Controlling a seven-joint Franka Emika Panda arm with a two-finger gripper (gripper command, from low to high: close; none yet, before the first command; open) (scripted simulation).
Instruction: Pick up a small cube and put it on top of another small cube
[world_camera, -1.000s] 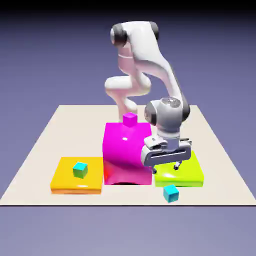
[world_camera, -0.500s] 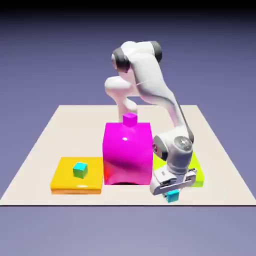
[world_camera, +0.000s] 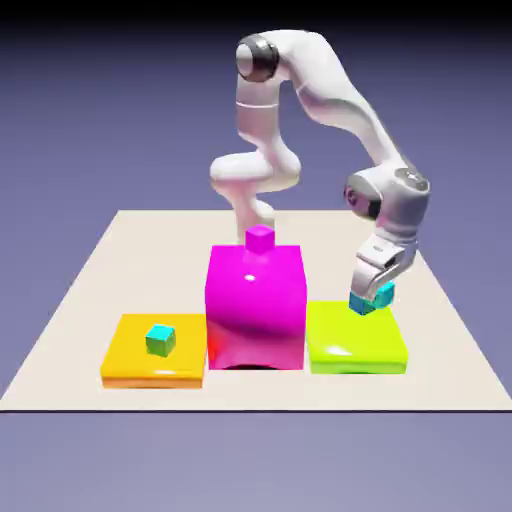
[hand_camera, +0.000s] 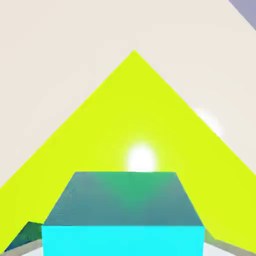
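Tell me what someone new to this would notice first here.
Probably the big magenta block in the middle of the table, a small magenta cube on top. Next, the cyan cube in the fingers, above or beside the yellow-green slab on the exterior view's right.

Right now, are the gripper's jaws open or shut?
Shut on the cyan cube: the hand view shows it filling the space between the fingertips.

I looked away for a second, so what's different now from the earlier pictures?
The gripper closed on the light blue cube and carried it from the table's front edge back beside the dark blue cube. The orange block, green-sided cube and both magenta pieces stayed put.
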